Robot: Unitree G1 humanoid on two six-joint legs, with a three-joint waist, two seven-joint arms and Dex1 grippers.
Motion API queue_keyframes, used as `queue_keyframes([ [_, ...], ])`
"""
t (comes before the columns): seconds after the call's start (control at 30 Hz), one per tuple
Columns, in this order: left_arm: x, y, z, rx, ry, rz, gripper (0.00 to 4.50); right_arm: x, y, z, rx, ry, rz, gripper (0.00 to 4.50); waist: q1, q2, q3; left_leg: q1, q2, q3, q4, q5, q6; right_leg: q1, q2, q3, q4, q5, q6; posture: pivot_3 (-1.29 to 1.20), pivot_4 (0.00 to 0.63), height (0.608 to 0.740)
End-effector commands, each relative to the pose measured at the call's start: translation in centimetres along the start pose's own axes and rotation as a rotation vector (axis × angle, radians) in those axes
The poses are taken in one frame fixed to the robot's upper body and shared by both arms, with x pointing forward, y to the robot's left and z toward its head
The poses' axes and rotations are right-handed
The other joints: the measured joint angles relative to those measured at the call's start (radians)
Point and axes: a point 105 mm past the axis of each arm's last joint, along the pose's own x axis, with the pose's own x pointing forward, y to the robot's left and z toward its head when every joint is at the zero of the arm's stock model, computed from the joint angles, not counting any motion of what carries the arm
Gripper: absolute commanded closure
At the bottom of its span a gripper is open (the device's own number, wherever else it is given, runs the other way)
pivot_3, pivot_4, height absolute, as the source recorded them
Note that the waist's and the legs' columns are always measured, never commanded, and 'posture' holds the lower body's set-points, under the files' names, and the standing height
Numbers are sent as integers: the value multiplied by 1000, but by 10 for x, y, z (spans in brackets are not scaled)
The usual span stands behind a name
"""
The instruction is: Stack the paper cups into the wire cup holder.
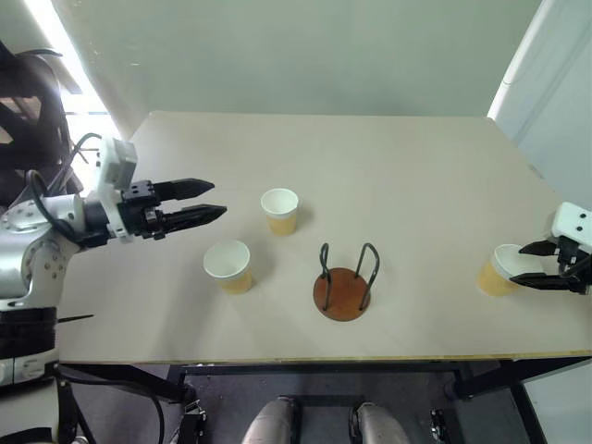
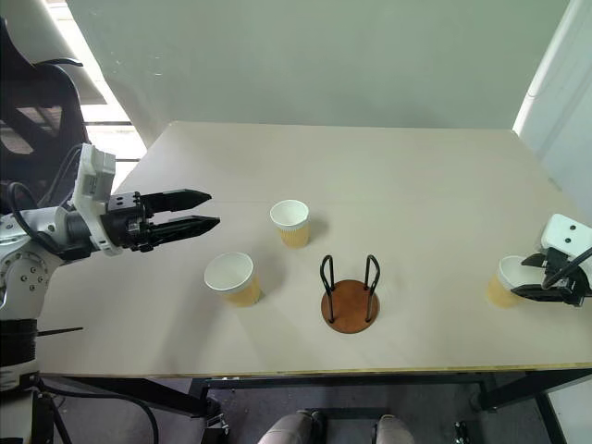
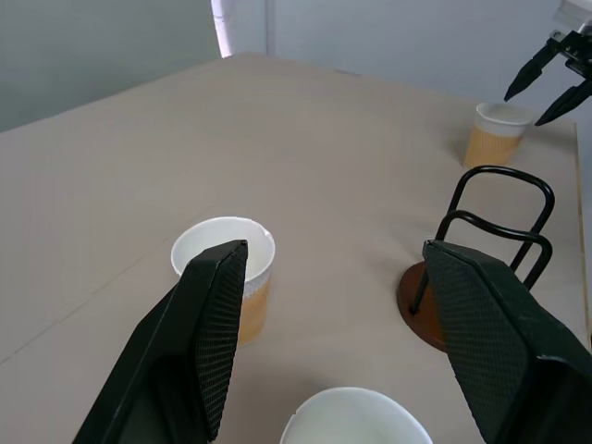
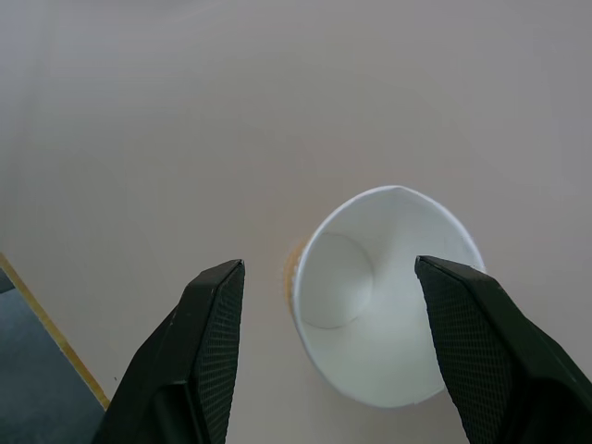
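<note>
A tan tapered paper cup (image 4: 384,296) stands upright near the pale wooden tabletop's (image 1: 398,176) right edge, directly below the right pincer (image 4: 328,347), whose wide, empty jaws straddle its rim. The left pincer (image 1: 203,202), also wide and empty, hangs well apart.

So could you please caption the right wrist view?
Open right gripper poised above an upright paper cup on the table.
</note>
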Motion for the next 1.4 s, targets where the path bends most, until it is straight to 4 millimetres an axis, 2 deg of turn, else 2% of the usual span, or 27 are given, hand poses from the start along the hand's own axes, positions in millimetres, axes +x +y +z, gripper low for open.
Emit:
queue_keyframes([
  [0.03, -6, -2, 13, 47, -20, 13, 1245, 1, -3, 5, -27, 2, -15, 1505, 0, 0, 0, 0, 0, 0, 0, 0, 0, 0, 0, 0, 0, 0, -1, 0, 150, 740],
  [0.3, -8, -3, 11, 45, -18, 24, 1245, 13, -2, 3, -23, 14, 9, 1505, 0, 0, 0, 0, 0, 0, 0, 1, 1, 0, 0, 0, 0, 2, -3, 0, 150, 740],
  [0.73, -10, -7, 11, 44, -10, 32, 1245, 35, 0, -13, -3, 64, 19, 1505, 0, 0, 0, 1, 0, 0, 0, 1, 1, 0, 0, 0, 0, 3, -4, 0, 150, 740],
  [1.13, -11, -9, 10, 40, -1, 37, 1245, 44, -4, -13, -13, 71, 20, 1505, 0, 0, 0, 1, 0, 0, 0, 1, 1, 0, 0, 0, 0, 4, -6, 0, 150, 740],
  [1.23, -12, -10, 10, 41, 0, 40, 1245, 45, -5, -14, -15, 78, 19, 2141, 0, 0, 0, 1, 0, 0, 0, 1, 1, 0, 0, 0, 0, 4, -6, 0, 150, 740],
  [1.4, -12, -11, 10, 41, -4, 43, 1245, 45, -6, -14, -16, 81, 16, 3802, 0, 0, 0, 1, 0, 0, 0, 1, 0, 0, 0, 0, 0, 4, -6, 0, 150, 740],
])
